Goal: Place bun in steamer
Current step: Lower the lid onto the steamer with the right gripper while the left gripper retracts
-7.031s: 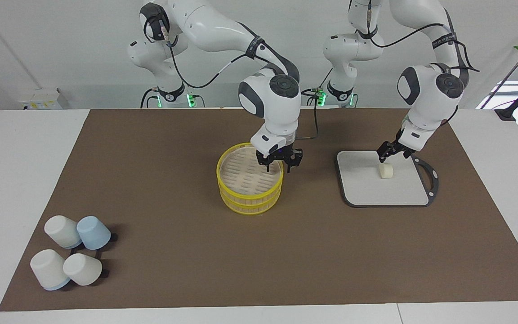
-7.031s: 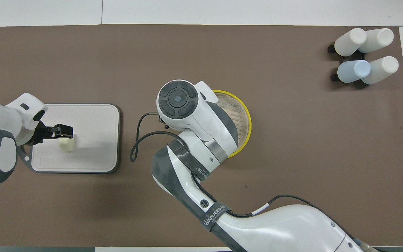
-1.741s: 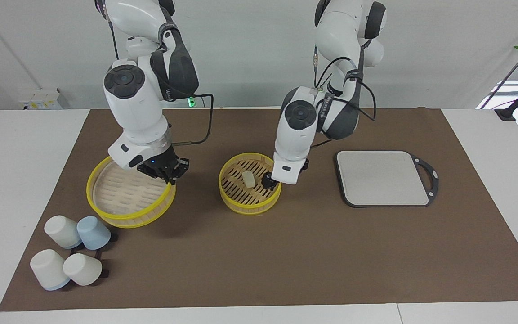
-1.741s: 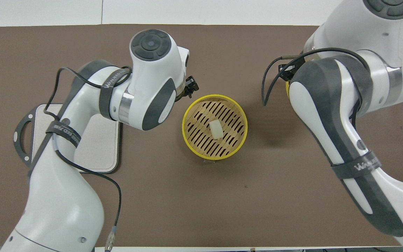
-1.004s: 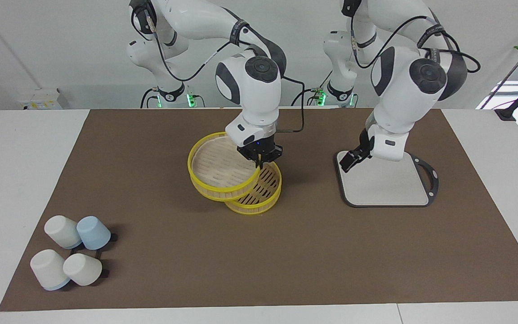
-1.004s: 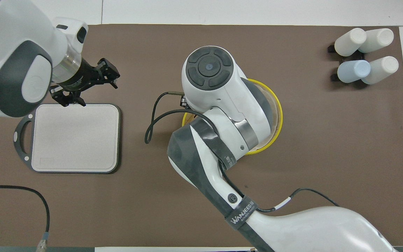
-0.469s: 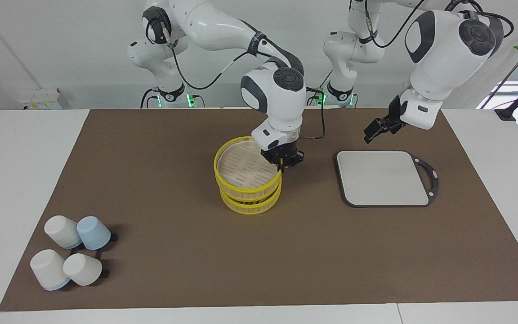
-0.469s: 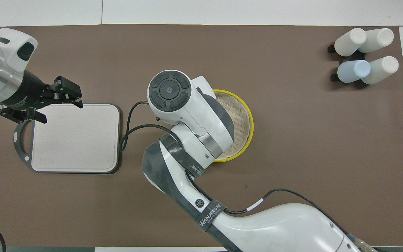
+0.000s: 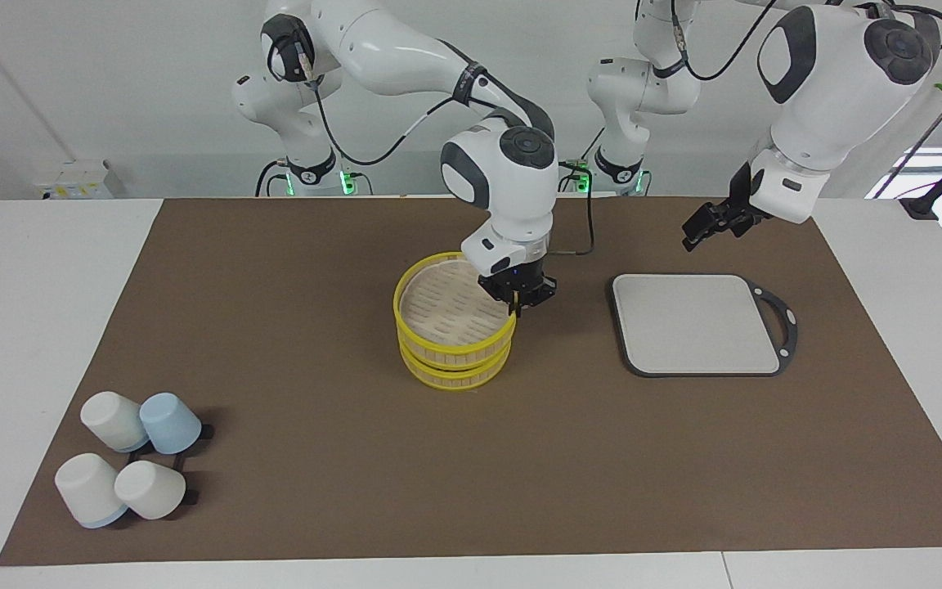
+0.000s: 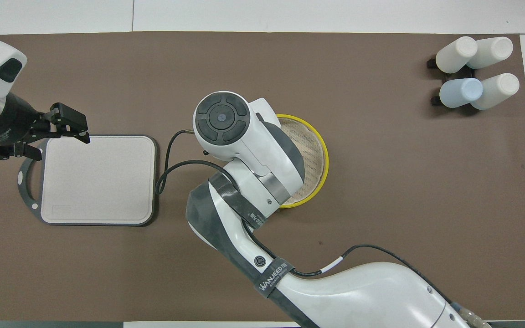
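The bun is hidden, judged to be inside the steamer (image 9: 455,360) at mid-desk. The lid (image 9: 453,315) is set on the steamer, its rim pinched by the closed right claw (image 9: 514,306). Release is called for next. The left claw (image 9: 712,225) is held open above the board (image 9: 696,323).

white wall (image 9: 111,90), white table (image 9: 29,327) (brown mat (image 9: 316,458) on top)

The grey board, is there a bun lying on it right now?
No, the grey board lies bare in the facing view, with the open left gripper raised over its edge farther from the robots.
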Controlling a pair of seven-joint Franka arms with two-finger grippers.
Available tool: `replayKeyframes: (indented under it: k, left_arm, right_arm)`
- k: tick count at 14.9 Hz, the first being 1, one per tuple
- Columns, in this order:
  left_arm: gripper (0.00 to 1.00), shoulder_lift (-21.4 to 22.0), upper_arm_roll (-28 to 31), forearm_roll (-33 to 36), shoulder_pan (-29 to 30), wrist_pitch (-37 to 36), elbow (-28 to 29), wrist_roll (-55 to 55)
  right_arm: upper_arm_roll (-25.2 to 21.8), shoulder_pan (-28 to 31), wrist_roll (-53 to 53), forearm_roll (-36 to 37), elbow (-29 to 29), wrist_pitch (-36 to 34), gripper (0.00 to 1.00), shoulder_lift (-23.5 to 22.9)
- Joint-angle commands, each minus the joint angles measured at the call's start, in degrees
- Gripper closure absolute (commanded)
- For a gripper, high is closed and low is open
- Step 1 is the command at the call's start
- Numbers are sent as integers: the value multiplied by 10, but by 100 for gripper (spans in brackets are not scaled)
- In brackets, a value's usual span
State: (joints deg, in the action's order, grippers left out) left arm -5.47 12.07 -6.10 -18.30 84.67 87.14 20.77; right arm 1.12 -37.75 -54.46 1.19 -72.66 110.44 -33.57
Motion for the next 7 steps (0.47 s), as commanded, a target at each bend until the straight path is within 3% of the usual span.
replayKeyframes:
  k: [1,7]
  left_arm:
    - [0,20,-4,11,3,-2,27,-8]
    - [0,20,-5,10,29,11,32,-20]
  right_arm:
    - [5,7,-6,0,-10,19,100,-1]
    - [5,8,-4,0,-23,22,100,1]
